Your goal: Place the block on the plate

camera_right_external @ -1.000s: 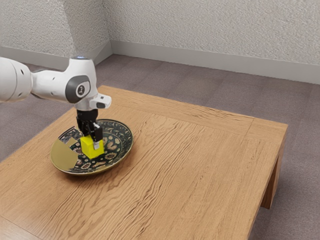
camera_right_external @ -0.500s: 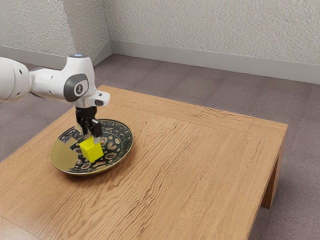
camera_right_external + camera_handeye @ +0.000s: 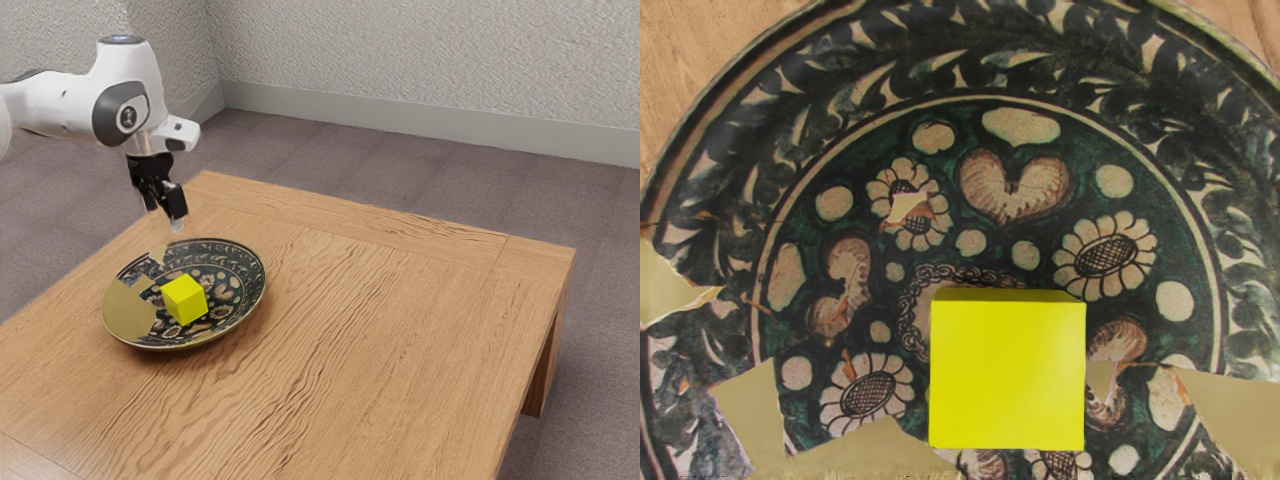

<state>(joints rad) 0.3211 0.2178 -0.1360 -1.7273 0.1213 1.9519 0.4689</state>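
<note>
Plate (image 3: 126, 312) on table (image 3: 390, 340), wall (image 3: 420, 60) beyond, block (image 3: 184, 300) resting on plate's patterned part, my hand (image 3: 165, 217) released, fingers apart, now lifted well above block, down at it a moment ago.

Wooden table (image 3: 400, 330); grey-purple carpet (image 3: 400, 168) around; rough pale wall (image 3: 420, 50), grey baseboard (image 3: 400, 120) at foot.

Bright, diffuse light spreads evenly over the table (image 3: 400, 340) and the pale wall (image 3: 420, 55) on its far side. A soft shadow hugs the plate's (image 3: 125, 308) near rim. In the wrist view, the block (image 3: 1007, 375) shows a flat, vivid yellow face and a darker olive side.
</note>
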